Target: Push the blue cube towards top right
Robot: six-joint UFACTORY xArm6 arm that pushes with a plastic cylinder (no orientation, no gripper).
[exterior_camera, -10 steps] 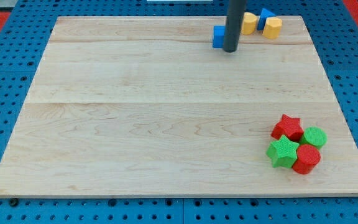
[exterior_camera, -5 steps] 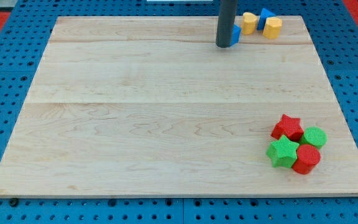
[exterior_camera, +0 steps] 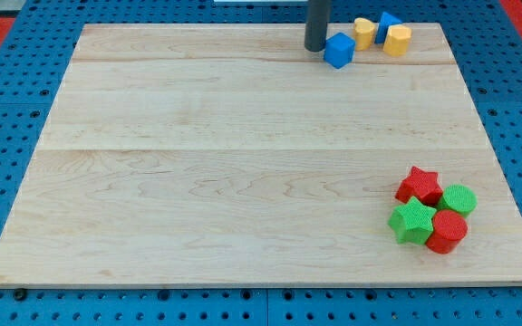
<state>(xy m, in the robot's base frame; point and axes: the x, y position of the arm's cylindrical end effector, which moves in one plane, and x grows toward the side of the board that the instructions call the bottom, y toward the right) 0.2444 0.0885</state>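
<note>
Item: blue cube (exterior_camera: 339, 50), the task's thing. Location: far edge of the wooden desk (exterior_camera: 243, 181), right of centre, just left of a small far-right cluster. Appearance: small, solid mid-blue block, sitting flat, turned so one corner faces the near side; top face lighter than the sides; no markings that can be made out.

Item: my tip (exterior_camera: 315, 47). Location: just left of the blue cube, at or very near its left face; contact cannot be confirmed. There are no fingers on this rig, only a plain dark rod, so nothing spreads, closes or pinches.

Step in hand, as judged: the push is under way, with my tip placed on the cube's left side and the cube already close to the far-right corner. Next move calls for: a push rightward and slightly farther, kept low on the left-near side so the cube does not spin off; the path is crowded.

Neighbours on that path: yellow block (exterior_camera: 363, 33), second blue block (exterior_camera: 387, 23), another yellow block (exterior_camera: 398, 40), all near the cube's right.

Elsewhere, near right, well apart: red star (exterior_camera: 420, 185), green star (exterior_camera: 411, 222), green cylinder (exterior_camera: 459, 198), red block (exterior_camera: 448, 231), clustered touching
</note>
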